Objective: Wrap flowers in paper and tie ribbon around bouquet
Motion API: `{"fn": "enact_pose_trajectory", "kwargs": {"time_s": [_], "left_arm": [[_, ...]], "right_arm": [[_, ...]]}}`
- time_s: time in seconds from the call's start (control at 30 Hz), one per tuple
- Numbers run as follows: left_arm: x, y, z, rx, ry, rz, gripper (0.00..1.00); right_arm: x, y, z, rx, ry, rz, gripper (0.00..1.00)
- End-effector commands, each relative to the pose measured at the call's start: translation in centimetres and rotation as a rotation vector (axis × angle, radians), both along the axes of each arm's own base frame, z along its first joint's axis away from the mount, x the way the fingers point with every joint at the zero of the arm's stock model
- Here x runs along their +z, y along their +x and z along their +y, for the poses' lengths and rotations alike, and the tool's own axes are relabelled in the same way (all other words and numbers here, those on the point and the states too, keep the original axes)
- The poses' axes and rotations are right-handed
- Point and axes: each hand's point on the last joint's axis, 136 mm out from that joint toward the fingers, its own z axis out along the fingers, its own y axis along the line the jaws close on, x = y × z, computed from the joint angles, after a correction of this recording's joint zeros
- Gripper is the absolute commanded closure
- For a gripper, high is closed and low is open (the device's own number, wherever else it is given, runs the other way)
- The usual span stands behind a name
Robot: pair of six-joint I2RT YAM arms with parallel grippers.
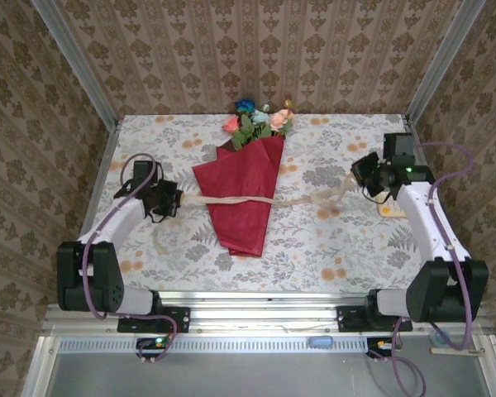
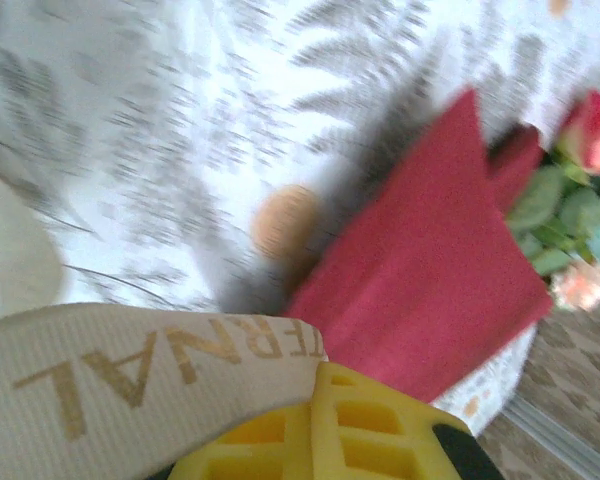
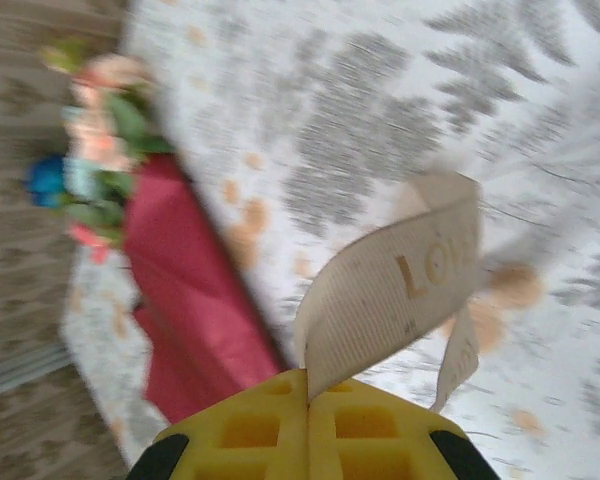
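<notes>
The white left arm (image 1: 116, 225) and white right arm (image 1: 422, 217) bend inward. The black left gripper (image 1: 175, 199) and black right gripper (image 1: 360, 174) each hold their yellow fingers (image 3: 240, 435) closed, pinching the beige lettered ribbon (image 2: 130, 370) between the jaws.

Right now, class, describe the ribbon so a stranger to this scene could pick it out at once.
On the flower-patterned table, find the dark red bouquet in the middle. The ribbon lies across it, stretched between the left gripper and the right gripper. It is the only narrow beige strip, printed with gold letters.
</notes>
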Motion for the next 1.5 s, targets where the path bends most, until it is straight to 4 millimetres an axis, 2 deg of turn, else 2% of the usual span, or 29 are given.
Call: {"fn": "enact_pose_trajectory", "kwargs": {"time_s": [0.0, 0.03, 0.1, 0.17, 0.2, 0.27, 0.33, 0.43, 0.5, 0.57, 0.6, 0.67, 0.73, 0.83, 0.9, 1.07, 1.17, 1.33, 1.4, 1.47], "left_arm": [[-1.4, -1.4, 1.0, -0.057, 0.04, 0.063, 1.0], [-1.4, -1.6, 1.1, -0.062, 0.043, 0.066, 1.0], [-1.3, -1.9, 1.1, -0.069, 0.042, 0.067, 1.0], [-1.4, -2.5, 0.7, -0.083, 0.029, 0.079, 1.0], [-1.5, -2.9, 0.4, -0.095, 0.02, 0.087, 1.0], [-1.7, -3.9, -0.2, -0.119, 0.008, 0.097, 1.0], [-1.7, -5.0, -0.2, -0.134, 0.014, 0.108, 1.0], [-1.9, -7.0, 0.7, -0.133, 0.053, 0.131, 1.0], [-2.1, -8.0, 1.9, -0.117, 0.085, 0.146, 1.0], [-2.3, -8.5, 2.8, -0.115, 0.111, 0.16, 0.88], [-2.1, -8.5, 3.3, -0.124, 0.132, 0.168, 0.79], [-1.4, -8.5, 3.9, -0.142, 0.174, 0.185, 0.65], [-0.6, -8.2, 3.8, -0.136, 0.166, 0.174, 0.6], [0.2, -8.0, 2.4, -0.104, 0.101, 0.162, 0.57], [0.4, -8.1, 0.5, -0.094, 0.051, 0.164, 0.56], [-1.4, -7.4, -4.9, -0.018, -0.105, 0.171, 0.53], [-2.2, -5.8, -6.5, 0.033, -0.148, 0.153, 0.51], [-0.6, -1.6, -9.4, -0.02, -0.177, 0.088, 0.51], [-0.7, -1.1, -10.9, -0.072, -0.167, 0.109, 0.52], [-1.9, -1.3, -12.1, -0.107, -0.176, 0.15, 0.52]], "right_arm": [[-5.0, -3.0, -1.3, 0.017, -0.093, 0.198, 1.0], [-5.4, -3.5, -1.8, 0.016, -0.122, 0.222, 0.96], [-6.5, -4.4, -2.8, 0.021, -0.189, 0.295, 0.79], [-6.1, -5.4, -4.1, 0.001, -0.268, 0.333, 0.61], [-5.7, -5.4, -4.4, -0.003, -0.294, 0.331, 0.56], [-3.3, -4.6, -4.1, 0.016, -0.326, 0.226, 0.52], [-1.2, -3.6, -2.7, 0.058, -0.356, 0.128, 0.49], [0.9, -1.9, 1.3, 0.184, -0.363, 0.005, 0.46], [0.9, -0.5, 5.0, 0.286, -0.305, -0.053, 0.45], [0.6, 0.8, 8.9, 0.383, -0.219, -0.106, 0.46], [-0.7, 1.5, 11.0, 0.438, -0.177, -0.092, 0.46], [-1.5, 2.7, 14.2, 0.522, -0.124, -0.094, 0.48], [-2.5, 3.4, 16.4, 0.571, -0.094, -0.079, 0.49], [-4.3, 4.6, 17.9, 0.569, -0.032, -0.054, 0.5], [-5.0, 5.5, 18.8, 0.566, 0.014, -0.06, 0.5], [-7.9, 7.3, 21.2, 0.643, 0.104, -0.059, 0.49], [-10.0, 7.2, 22.2, 0.703, 0.135, -0.023, 0.48], [-12.0, 6.6, 23.7, 0.776, 0.184, -0.019, 0.48], [-12.5, 6.1, 24.2, 0.8, 0.201, -0.018, 0.48], [-13.0, 5.6, 24.7, 0.82, 0.219, -0.012, 0.47]]}}
